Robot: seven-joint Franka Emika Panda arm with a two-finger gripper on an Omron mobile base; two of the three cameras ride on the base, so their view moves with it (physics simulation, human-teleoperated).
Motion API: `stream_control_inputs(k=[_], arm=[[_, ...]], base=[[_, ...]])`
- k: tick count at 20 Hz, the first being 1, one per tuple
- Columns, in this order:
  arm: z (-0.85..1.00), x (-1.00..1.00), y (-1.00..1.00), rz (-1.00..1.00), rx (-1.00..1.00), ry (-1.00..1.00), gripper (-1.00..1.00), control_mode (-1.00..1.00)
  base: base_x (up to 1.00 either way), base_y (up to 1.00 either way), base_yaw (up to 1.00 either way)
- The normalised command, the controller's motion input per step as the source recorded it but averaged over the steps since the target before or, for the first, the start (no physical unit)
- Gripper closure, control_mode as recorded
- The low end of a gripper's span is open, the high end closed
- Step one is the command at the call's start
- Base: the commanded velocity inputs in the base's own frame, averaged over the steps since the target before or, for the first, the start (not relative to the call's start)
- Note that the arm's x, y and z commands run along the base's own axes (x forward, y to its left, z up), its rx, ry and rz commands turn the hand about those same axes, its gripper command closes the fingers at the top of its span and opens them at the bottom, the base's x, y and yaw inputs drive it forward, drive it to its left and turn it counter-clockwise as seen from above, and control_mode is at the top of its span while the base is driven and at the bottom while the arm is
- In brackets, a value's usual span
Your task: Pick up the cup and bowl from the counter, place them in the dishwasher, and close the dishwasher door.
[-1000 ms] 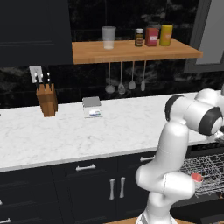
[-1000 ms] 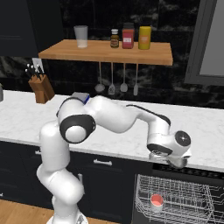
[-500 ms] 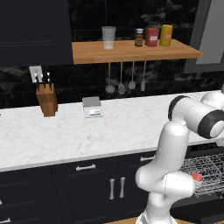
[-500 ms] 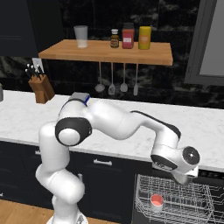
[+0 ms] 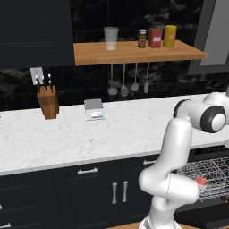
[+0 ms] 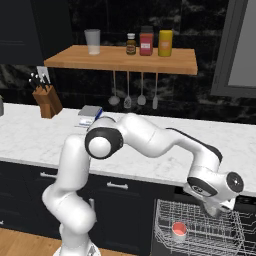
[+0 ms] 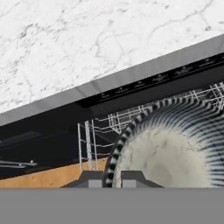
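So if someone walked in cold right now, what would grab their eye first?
Probably the striped bowl pinched at its rim in the claw, hanging over the dishwasher and its pulled-out wire rack. Next, the red cup already sitting in that rack, below the white marble counter.

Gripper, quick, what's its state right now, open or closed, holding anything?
Gripper: closed on the rim of the round striped black-and-white bowl, held above the silvery wire dishwasher rack.
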Motion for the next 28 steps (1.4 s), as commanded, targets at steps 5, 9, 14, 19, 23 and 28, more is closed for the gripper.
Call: stream_control_inputs(k=[5,9,14,19,23,28], arm=[[-0.65,0.00,0.00,0.08,0.09,0.00,1.00,-1.00],[-0.55,0.00,-0.01,0.10,0.06,0.00,1.00,-1.00],[-0.45,0.02,-0.03,0.09,0.04,0.00,1.00,-1.00],[-0.39,0.01,-0.03,0.08,0.04,0.00,1.00,-1.00],[-0.46,0.12,-0.06,0.11,0.04,0.03,1.00,-1.00],[-0.47,0.14,-0.09,0.12,0.03,0.02,1.00,-1.00]], base=[[0.00,0.00,0.00],[0.00,0.00,0.00],[0.00,0.00,0.00],[0.00,0.00,0.00],[0.00,0.00,0.00],[0.00,0.00,0.00]])
